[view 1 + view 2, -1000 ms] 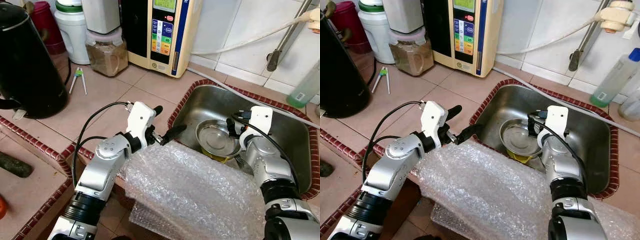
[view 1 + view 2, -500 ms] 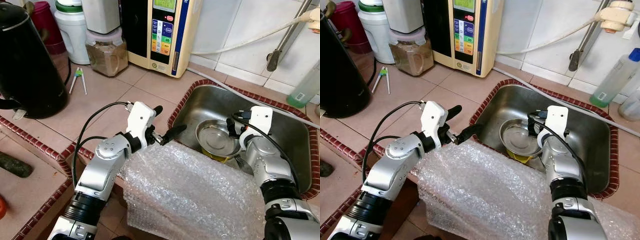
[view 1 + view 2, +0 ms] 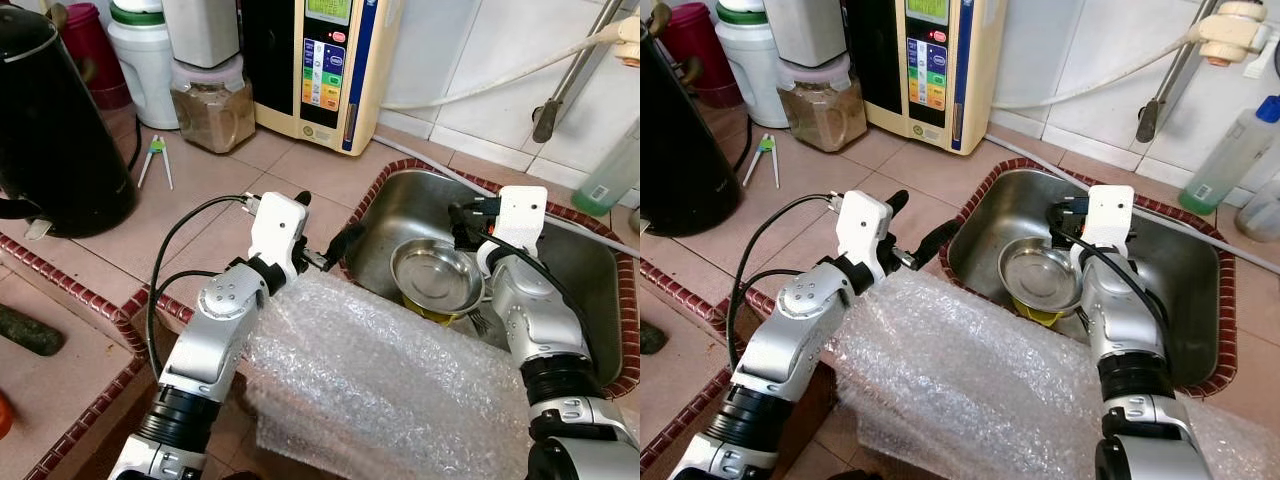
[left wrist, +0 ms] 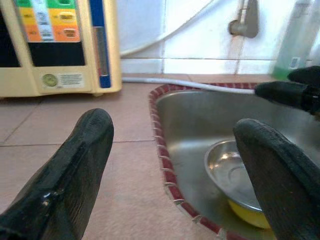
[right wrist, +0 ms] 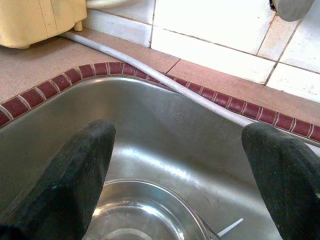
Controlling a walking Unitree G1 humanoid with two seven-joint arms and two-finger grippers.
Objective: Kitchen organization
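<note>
Stainless steel bowl [image 3: 434, 277] in the sink [image 3: 590, 250], stacked on a yellow one, looks light, stiff and slippery, so you should pinch its rim; right gripper [image 5: 185, 165] above and left gripper [image 4: 175, 165] beside are both spread.

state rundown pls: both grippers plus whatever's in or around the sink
left gripper: open, empty, at the sink's near-left rim.
right gripper: open, empty, over the steel bowl.
steel bowl: upright, empty, stacked on a yellow bowl.
sink: no standing water visible.
bubble wrap: crumpled, draped over the counter's front edge.
jar: lidded, holding brown powder.
</note>
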